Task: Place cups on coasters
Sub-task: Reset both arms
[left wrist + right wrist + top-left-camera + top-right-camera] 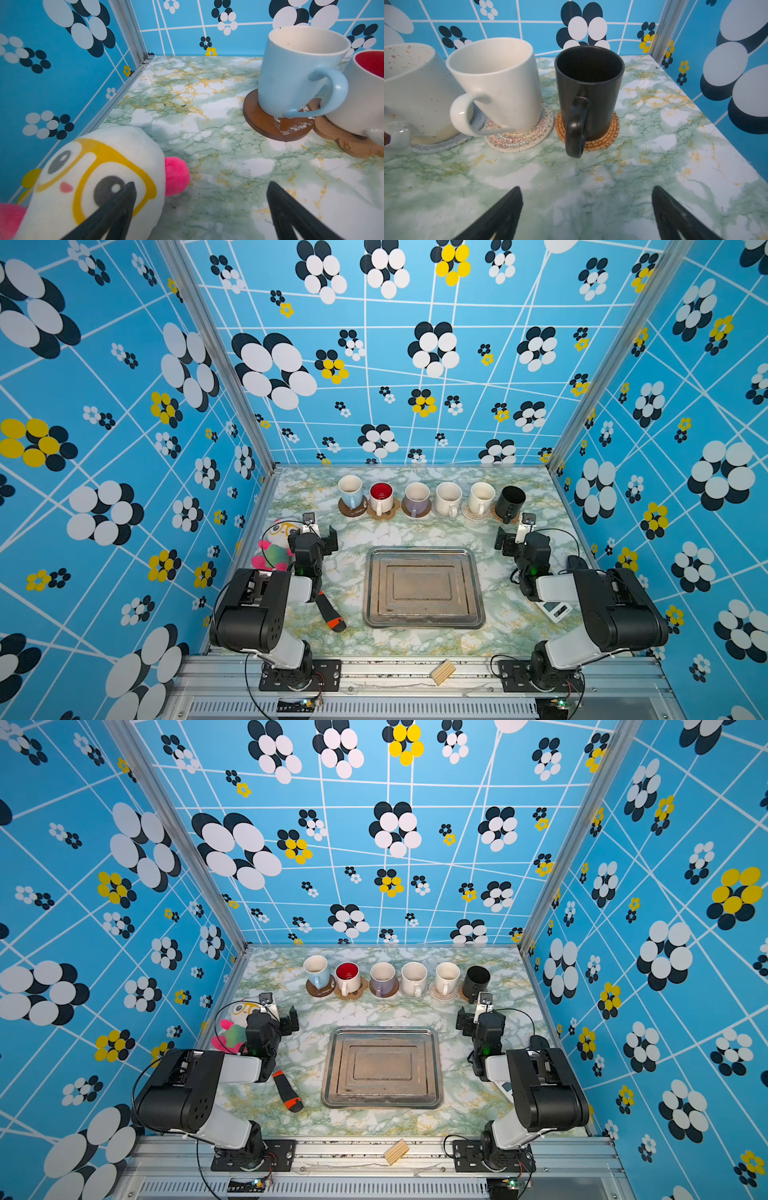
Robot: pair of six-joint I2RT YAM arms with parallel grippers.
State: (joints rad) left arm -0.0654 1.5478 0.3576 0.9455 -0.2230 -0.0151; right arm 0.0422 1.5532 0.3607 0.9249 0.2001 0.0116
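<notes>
Six cups stand in a row at the back of the table, each on a coaster. From the left: light blue cup (350, 490) on a dark brown disc (270, 122), white cup with red inside (381, 497) on a tan paw coaster (351, 143), lavender cup (417, 498), speckled cream cup (449, 498) on a grey mat (446, 143), cream cup (500, 83) on a whitish woven mat (519, 139), and black cup (588, 91) on a tan rattan round (610, 128). My left gripper (201, 187) and right gripper (586, 190) are open and empty, short of the row.
A rectangular steel tray (422, 551) lies mid-table between the arms. A plush toy (93, 176) sits by the left gripper against the left wall. An orange-black tool (330, 612) lies left of the tray, a white device (555, 610) under the right arm, a wooden block (442, 671) on the front rail.
</notes>
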